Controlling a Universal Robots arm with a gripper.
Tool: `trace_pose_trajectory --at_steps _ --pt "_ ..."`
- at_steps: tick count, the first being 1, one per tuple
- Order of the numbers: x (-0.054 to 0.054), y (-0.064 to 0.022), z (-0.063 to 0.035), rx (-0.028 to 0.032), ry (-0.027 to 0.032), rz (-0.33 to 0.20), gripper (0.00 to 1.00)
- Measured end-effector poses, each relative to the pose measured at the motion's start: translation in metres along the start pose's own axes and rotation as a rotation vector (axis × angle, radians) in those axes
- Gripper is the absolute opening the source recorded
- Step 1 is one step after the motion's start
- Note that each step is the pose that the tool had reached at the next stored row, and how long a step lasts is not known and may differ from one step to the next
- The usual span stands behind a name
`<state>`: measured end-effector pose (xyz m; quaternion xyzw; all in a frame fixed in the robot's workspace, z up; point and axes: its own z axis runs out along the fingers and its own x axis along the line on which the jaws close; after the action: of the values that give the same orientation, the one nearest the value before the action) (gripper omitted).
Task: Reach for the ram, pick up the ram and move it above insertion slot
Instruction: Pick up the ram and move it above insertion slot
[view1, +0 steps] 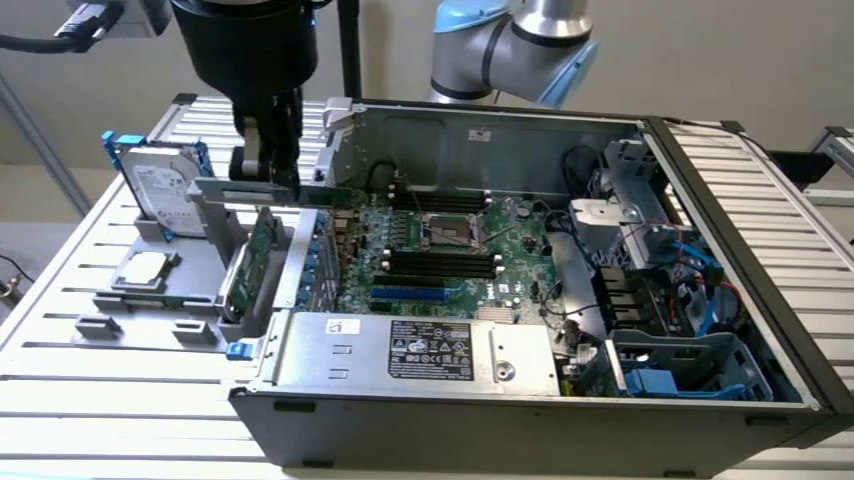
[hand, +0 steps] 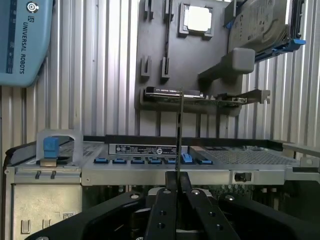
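Ribbed metal table (view1: 80, 300) under open computer case (view1: 534, 420) and grey parts holder (view1: 160, 290).

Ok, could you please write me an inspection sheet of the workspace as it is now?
Surface: ribbed metal table, carrying a grey parts holder and an open computer case.
Job's things: the ram is lifted and level, near the case's wall on the exterior view's left; black memory slots are on the motherboard.
Clutter: hard drive, processor chip and green expansion card in the holder.
Grippers: pincer shut on the ram.
Cables: blue and red wires inside the case.
Surroundings: light-blue arm joint behind the case.
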<state>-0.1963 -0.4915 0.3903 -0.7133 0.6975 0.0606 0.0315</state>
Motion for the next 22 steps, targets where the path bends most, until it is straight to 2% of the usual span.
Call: trace_pose_trajectory --at_steps 11,22 --pt "0.001 -0.05 -0.0022 -0.002 -0.0005 0.0 0.13" --pt "-0.001 -0.0978 -0.0038 -0.0082 0.0012 0.001 0.13"
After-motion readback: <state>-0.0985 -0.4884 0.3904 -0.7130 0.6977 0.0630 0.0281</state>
